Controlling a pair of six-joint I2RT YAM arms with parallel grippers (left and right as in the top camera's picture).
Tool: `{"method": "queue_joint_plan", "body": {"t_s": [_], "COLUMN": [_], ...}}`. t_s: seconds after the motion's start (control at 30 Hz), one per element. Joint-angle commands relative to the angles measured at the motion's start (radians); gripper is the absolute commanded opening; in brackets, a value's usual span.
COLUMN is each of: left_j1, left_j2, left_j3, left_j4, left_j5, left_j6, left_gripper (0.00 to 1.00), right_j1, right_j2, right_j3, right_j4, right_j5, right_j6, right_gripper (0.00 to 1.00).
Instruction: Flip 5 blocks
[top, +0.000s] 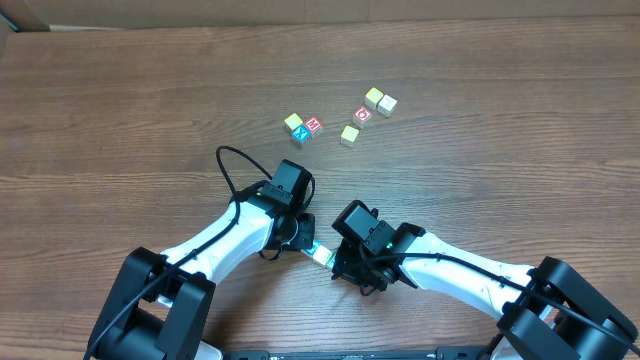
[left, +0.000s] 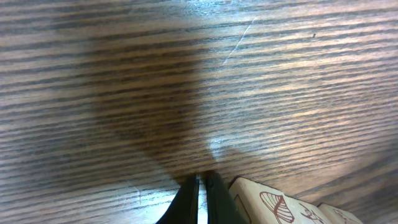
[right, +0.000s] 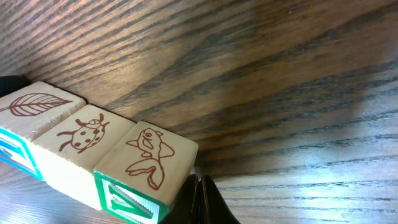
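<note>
Blocks (top: 349, 135) lie scattered on the far part of the table (top: 120, 90), seven in two loose clusters, while a row of three (top: 319, 251) sits close in, between the two wrists. The right wrist view shows that row touching side to side, drawings up: a leaf block (right: 34, 106), a ladybird block (right: 84, 138) and a fish block (right: 152, 162). The left gripper (left: 203, 198) has its jaws pressed together with nothing between them, its tips low over bare wood just beside the end of the row. The right gripper (right: 200, 199) is likewise closed and empty, its tips right at the fish block's corner; whether they touch it cannot be told. Nothing is held, so no flip looks to be under way; this reads as the robot sitting between flips or about to start one. The next move likely calls for one gripper to spread its jaws, straddle an end block, lift and roll it onto another face without knocking its neighbours
</note>
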Motion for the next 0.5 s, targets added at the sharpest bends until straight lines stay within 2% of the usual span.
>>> {"method": "queue_joint_plan", "body": {"t_s": [0.0,0.23,0.47], "left_j1": [-0.020,-0.020,-0.020], "left_j2": [0.096,0.096,0.096], "left_j3": [-0.072,-0.072,-0.072], "left_j4": [-0.028,-0.040,-0.034], "left_j5": [0.053,0.059,0.058], "left_j6": [-0.057,-0.043,0.136], "left_gripper": [0.04,0.04,0.04], "right_j1": [0.012,0.012,0.012], "right_j2": [-0.003,-0.003,-0.003], "right_j3": [0.024,0.024,0.024], "right_j4": [0.063,0.063,0.062], "right_j5": [-0.003,0.004,0.004], "right_j6": [-0.028,-0.034,-0.037], "right_gripper": [0.04,0.04,0.04]}}
